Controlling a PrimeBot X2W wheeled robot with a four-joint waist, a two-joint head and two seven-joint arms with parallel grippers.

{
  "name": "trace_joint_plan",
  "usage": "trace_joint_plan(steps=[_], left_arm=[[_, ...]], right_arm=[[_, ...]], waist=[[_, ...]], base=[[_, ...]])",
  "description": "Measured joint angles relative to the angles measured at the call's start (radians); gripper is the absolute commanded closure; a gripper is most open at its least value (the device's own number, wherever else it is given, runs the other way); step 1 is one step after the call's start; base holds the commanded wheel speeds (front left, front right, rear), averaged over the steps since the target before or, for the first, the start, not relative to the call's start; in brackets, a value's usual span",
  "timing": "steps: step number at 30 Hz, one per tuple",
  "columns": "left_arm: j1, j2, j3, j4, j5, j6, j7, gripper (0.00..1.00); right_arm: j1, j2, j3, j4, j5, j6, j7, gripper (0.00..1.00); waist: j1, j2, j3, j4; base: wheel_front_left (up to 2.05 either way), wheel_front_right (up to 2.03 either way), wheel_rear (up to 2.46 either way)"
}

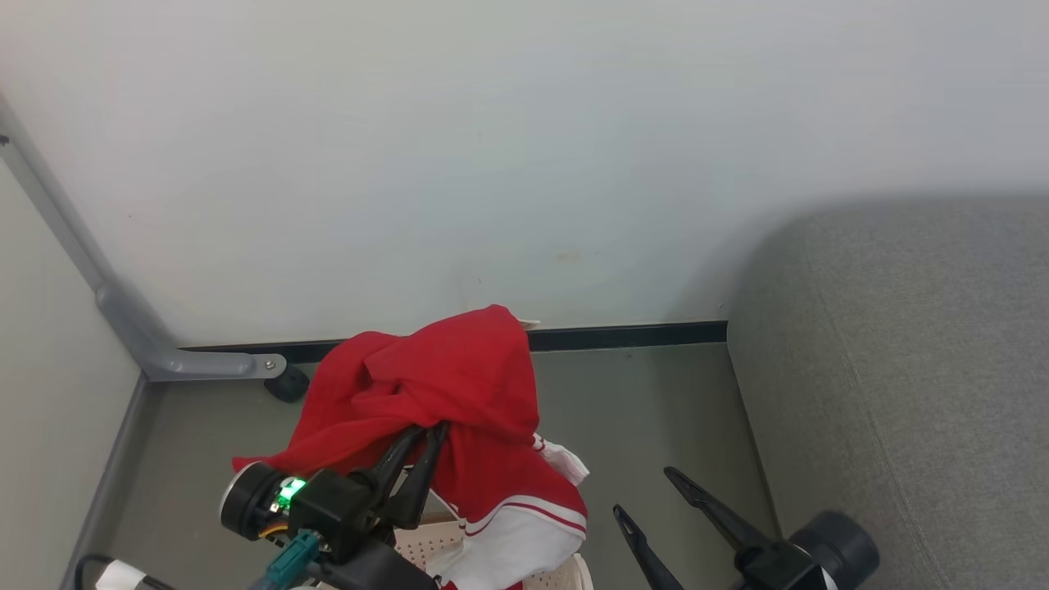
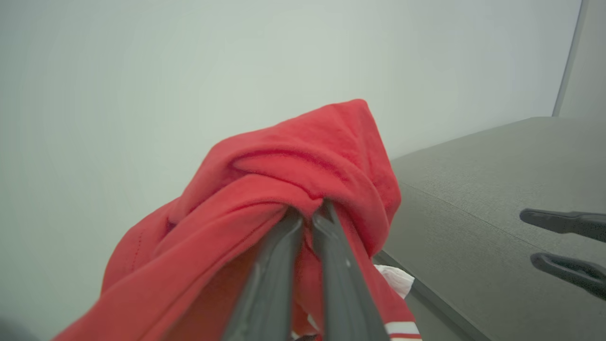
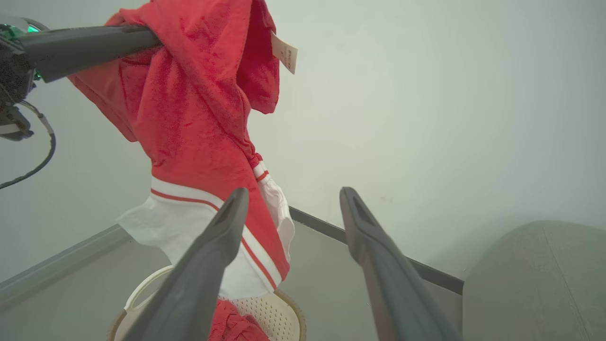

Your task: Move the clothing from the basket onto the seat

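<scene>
a: nearest first. state of the claws?
b: left gripper [image 1: 428,433] is clamped on the clothing [image 1: 442,377]. its two fingers are pressed together, with a bunch of red fabric pinched at the tips. right gripper [image 1: 643,490] has its fingers spread apart with nothing between them, low at the right above the floor [image 1: 639,410].
a: the basket?
b: the basket [image 3: 272,315] sits on the floor directly beneath the hanging garment, with its perforated inner wall and brown rim visible. a second red heap [image 3: 232,324] lies inside it.
a: how does the held garment hang?
b: it is lifted and draped over the left fingertips, with the white panel and striped hem lowest, down near the basket's rim. whether the hem touches the basket cannot be told. a small white label [image 3: 285,51] sticks out near the top of the bunch.
a: and the seat?
b: the seat [image 1: 901,369] stands to the right, with a strip of floor between it and the basket. the held garment hangs well apart from its rounded edge, not yet on it.
a: farther back?
b: a dark skirting strip [image 1: 623,334] runs along the foot of the pale wall [image 1: 492,164]. a grey metal bracket [image 1: 123,315] slants down into the left corner, with a black foot [image 1: 287,383] just beside its end.
</scene>
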Motion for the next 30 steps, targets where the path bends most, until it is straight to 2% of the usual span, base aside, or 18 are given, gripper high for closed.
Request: trace_joint_plan(steps=[12,24,30], left_arm=[[-0.01,0.056,-0.142,-0.109,-0.061,0.0,0.0,1.0],[-0.057,0.117,-0.268,-0.159,-0.073,0.0,0.0,1.0],[-0.076,0.14,-0.342,-0.176,-0.1,0.0,0.0,1.0]], right_arm=[[-0.128,-0.034,0.117,0.034,-0.083,0.018,0.0,0.0],[-0.217,-0.067,0.268,0.065,-0.042,0.021,0.0,0.0],[-0.244,-0.052,0.281,0.094,-0.008,0.021,0.0,0.0]], waist=[[0.0,0.0,0.02,0.004],[0.0,0.0,0.03,0.015],[0.0,0.0,0.035,0.014]], base=[[0.0,0.0,0.0],[0.0,0.0,0.0],[0.0,0.0,0.0]])
